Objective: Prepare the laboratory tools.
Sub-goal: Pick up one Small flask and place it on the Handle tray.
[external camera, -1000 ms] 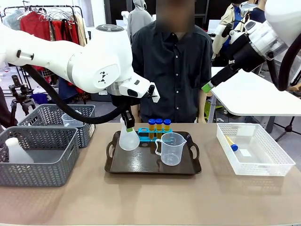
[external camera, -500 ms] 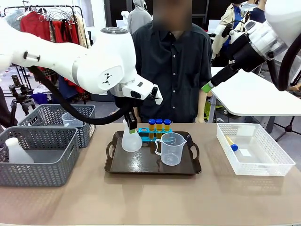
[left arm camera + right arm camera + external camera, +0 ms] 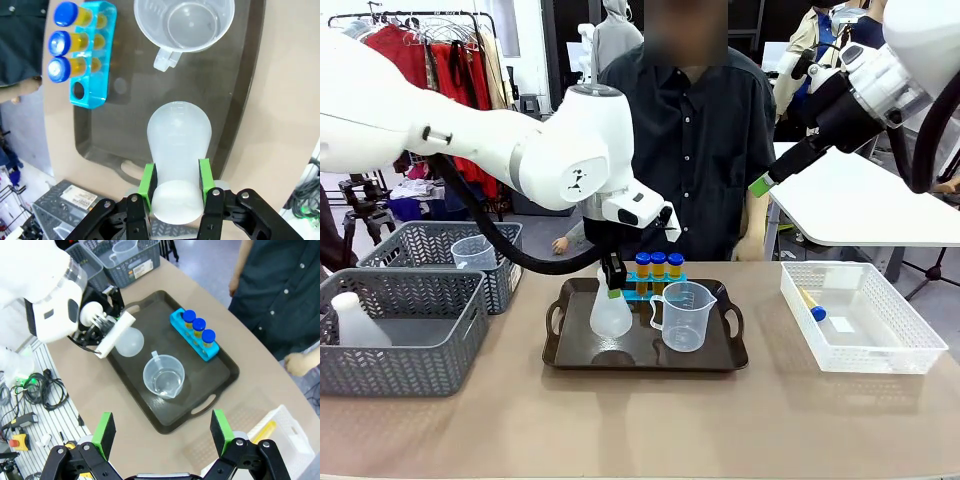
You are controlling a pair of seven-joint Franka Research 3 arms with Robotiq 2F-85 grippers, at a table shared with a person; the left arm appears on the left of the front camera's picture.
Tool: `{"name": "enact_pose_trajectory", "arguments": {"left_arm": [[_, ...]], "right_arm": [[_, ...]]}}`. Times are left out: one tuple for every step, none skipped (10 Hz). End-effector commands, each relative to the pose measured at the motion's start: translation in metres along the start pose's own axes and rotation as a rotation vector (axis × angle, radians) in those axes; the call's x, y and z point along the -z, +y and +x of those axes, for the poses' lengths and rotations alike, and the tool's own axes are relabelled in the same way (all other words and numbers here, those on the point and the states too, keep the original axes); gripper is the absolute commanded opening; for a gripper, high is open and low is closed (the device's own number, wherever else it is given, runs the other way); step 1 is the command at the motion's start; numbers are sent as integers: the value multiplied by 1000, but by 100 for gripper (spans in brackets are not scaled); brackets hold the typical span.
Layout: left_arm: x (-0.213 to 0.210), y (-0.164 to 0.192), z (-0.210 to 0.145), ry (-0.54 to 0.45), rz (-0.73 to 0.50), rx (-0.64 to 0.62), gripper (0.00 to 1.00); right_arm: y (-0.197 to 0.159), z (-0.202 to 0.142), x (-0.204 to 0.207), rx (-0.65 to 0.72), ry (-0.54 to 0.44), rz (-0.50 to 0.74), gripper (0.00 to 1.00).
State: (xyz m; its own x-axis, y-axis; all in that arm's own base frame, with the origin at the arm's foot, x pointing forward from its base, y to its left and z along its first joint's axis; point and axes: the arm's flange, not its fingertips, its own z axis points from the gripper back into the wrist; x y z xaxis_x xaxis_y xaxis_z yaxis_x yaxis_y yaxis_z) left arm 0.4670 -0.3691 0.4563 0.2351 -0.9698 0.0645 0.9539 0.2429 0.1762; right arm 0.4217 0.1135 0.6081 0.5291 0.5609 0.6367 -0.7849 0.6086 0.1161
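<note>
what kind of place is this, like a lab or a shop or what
Probably a robot-testing workspace staged as a lab bench: a tray with capped tubes, a beaker and flask, but clothes racks stand behind.

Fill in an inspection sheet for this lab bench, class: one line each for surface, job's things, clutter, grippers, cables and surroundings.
Surface: tan table, dark tray on it.
Job's things: conical flask, measuring beaker, three tubes in blue rack on tray; one tube in white bin.
Clutter: grey baskets.
Grippers: left gripper shut on flask neck; right gripper open, raised.
Cables: floor cables beside the table.
Surroundings: person opposite; clothes rack.
</note>
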Motion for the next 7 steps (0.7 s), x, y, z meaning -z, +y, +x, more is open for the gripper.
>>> {"name": "enact_pose_trajectory", "arguments": {"left_arm": [[6, 9, 6, 50, 14, 26, 0], [12, 13, 8, 57, 28, 26, 0], [17, 16, 10, 50, 26, 32, 0], [21, 20, 11, 45, 19, 37, 0], [26, 23, 13, 41, 4, 46, 0], [31, 26, 16, 40, -9, 52, 0], [36, 30, 16, 37, -15, 56, 0]], "right_arm": [[0, 0, -1, 14, -4, 10, 100], [0, 0, -1, 14, -4, 10, 100], [0, 0, -1, 14, -4, 10, 100], [0, 0, -1, 14, -4, 10, 100], [0, 0, -1, 14, -4, 10, 100], [0, 0, -1, 14, -4, 10, 100], [0, 0, -1, 14, -4, 10, 100]]}}
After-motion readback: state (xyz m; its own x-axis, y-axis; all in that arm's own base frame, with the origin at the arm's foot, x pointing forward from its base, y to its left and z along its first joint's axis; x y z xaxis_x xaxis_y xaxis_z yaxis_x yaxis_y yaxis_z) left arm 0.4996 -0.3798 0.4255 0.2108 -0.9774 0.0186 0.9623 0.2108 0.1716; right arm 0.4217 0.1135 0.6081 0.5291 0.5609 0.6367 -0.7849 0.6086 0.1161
